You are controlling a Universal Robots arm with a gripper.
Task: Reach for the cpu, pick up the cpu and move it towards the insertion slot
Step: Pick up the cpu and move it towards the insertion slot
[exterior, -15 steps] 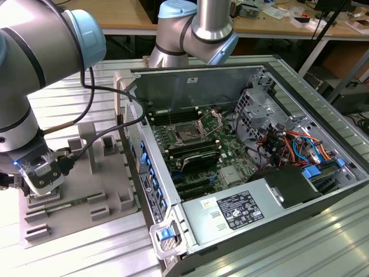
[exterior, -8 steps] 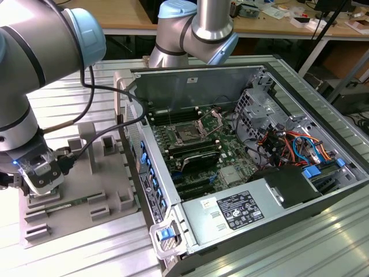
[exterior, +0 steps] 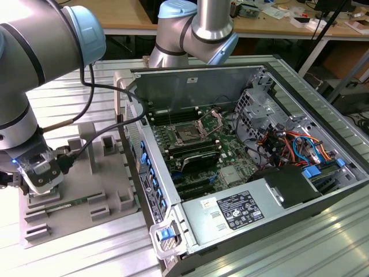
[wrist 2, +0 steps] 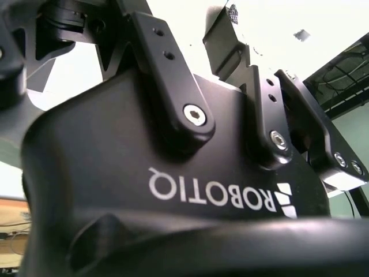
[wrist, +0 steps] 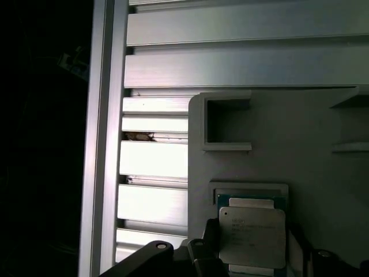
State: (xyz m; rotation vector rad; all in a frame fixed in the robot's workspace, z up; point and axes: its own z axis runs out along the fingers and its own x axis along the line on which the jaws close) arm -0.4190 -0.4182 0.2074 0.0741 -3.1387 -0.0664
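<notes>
In the exterior view the hand (exterior: 38, 173) hangs low over a grey tray (exterior: 95, 173) on the slatted desk (exterior: 86, 254). It is well apart from the insertion slot (exterior: 189, 134) inside the open computer case (exterior: 190, 86). The second wrist view shows the hand's black body close up. In the first wrist view the cpu (wrist: 252, 234) lies in 1 tray recess, with the hand right at it. Whether the hand grips it I cannot tell.

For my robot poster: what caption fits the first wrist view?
Gripper at the cpu in the grey tray, on a ribbed metal table.
</notes>
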